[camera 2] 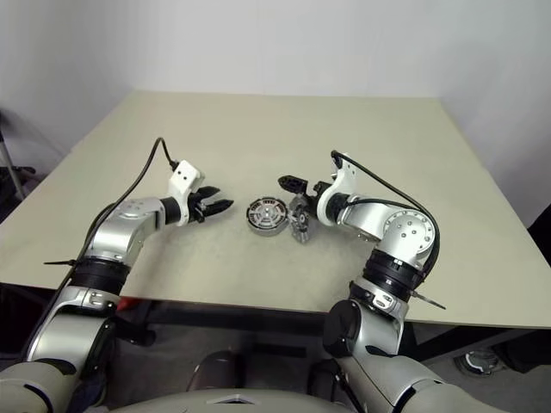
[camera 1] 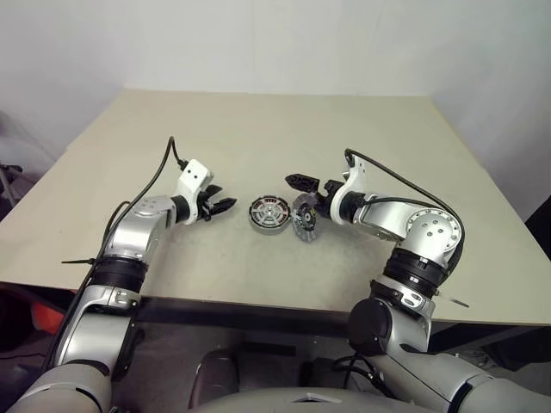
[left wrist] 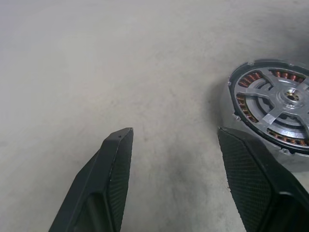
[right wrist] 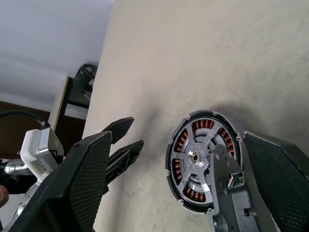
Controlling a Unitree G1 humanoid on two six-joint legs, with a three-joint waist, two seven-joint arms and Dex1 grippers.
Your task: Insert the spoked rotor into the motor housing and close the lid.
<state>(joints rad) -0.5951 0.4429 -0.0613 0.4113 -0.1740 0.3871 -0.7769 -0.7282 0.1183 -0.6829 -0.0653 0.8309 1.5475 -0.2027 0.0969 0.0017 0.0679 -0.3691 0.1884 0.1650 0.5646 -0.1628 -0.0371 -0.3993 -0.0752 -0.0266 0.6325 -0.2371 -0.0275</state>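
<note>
1. motor housing point(camera 1: 269, 214) lies flat on the beige table point(camera 1: 258, 129), near mid-width and toward the near edge. copper windings show in a ring; a silver spoked piece sits inside over the hub.
2. lid point(camera 1: 305, 218) stands tilted on edge just right of the housing, close to its rim; whether they touch, cannot tell.
3. left gripper point(camera 1: 219, 206) hovers just left of the housing, fingers spread, nothing between them; a small gap remains to the housing rim.
4. right gripper point(camera 1: 303, 196) is at the lid, fingers spread wide; one finger reaches over the housing's far side. grip on lid: cannot tell.
5. bare tabletop lies open on the far half and toward both side edges.
</note>
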